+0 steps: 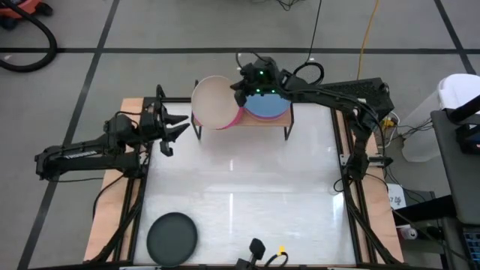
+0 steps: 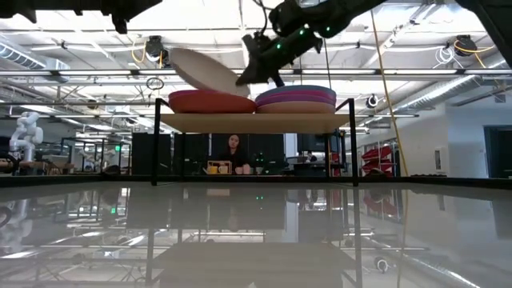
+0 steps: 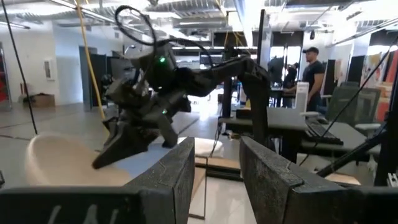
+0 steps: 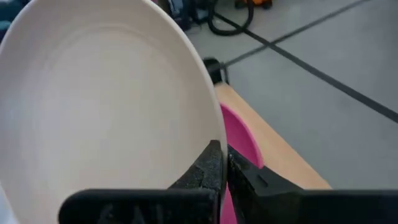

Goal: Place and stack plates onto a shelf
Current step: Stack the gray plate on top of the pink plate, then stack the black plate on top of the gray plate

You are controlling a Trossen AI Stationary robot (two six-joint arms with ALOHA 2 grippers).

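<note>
The beige plate (image 1: 215, 102) hangs tilted over the shelf's (image 2: 256, 122) left half, held by my right gripper (image 1: 241, 88), which is shut on it. Under it lies a stack with a magenta plate (image 4: 239, 143) and a red one (image 2: 210, 102). On the shelf's right half sits a second stack topped by the blue plate (image 1: 266, 105). The black plate (image 1: 172, 236) lies flat on the table near its near-left corner. My left gripper (image 1: 176, 126) hovers open to the left of the shelf and touches nothing. My right gripper pinches the beige plate's rim (image 4: 208, 146) between its two fingers, one on the upper face and one beneath, on the side toward the right stack. The fingers come from the table's right, slanting down. The plate is lifted clear above the left stack, its free side (image 2: 180, 54) tipped upward.
The white table top (image 1: 247, 195) spreads out in front of the shelf. The shelf's black legs (image 2: 154, 144) stand at the table's far edge. Wooden rails (image 1: 112, 202) run along the table's sides. A person (image 2: 234, 148) sits in the room behind.
</note>
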